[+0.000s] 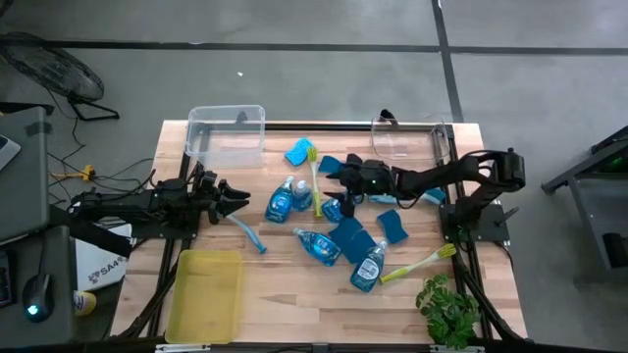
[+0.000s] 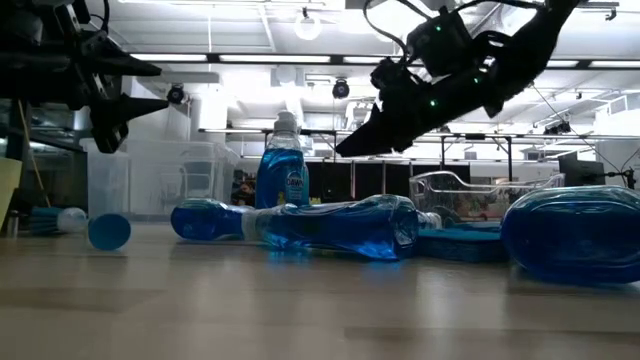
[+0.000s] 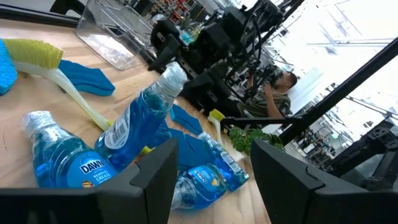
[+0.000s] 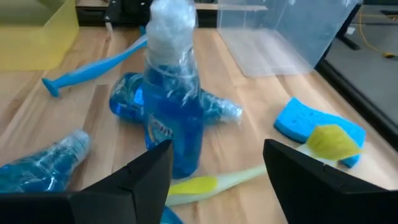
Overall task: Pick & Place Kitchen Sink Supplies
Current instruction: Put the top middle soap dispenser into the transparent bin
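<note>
1. Your right gripper (image 1: 339, 179) is stretched out low over the middle of the table (image 1: 285, 284), jaws spread and holding nothing, with an upright soap bottle (image 4: 172, 118) standing just ahead of the gap between its fingers
2. Your left gripper (image 1: 235, 194) waits at the left side of the table, jaws parted and empty, pointing towards the pile
3. From above, the supplies lie scattered mid-table: a lying bottle (image 1: 318, 244) near the centre, another bottle (image 1: 369, 266) nearer the front edge, a sponge (image 1: 298, 152) towards the far side, a yellow-green brush (image 1: 420, 263) at the right
4. A pale blue brush (image 1: 247, 233) lies just beyond your left gripper, close to the yellow tray (image 1: 203, 294)
5. The low view gives you what the overhead cannot: the right gripper hangs clear above the table, angled downward
6. Your right wrist view shows a sponge with a yellow brush head (image 4: 332, 140) lying on it, and a clear bin (image 4: 283, 34) behind
7. Your left wrist view alone catches a person (image 3: 277, 90) in the room beyond the table
</note>
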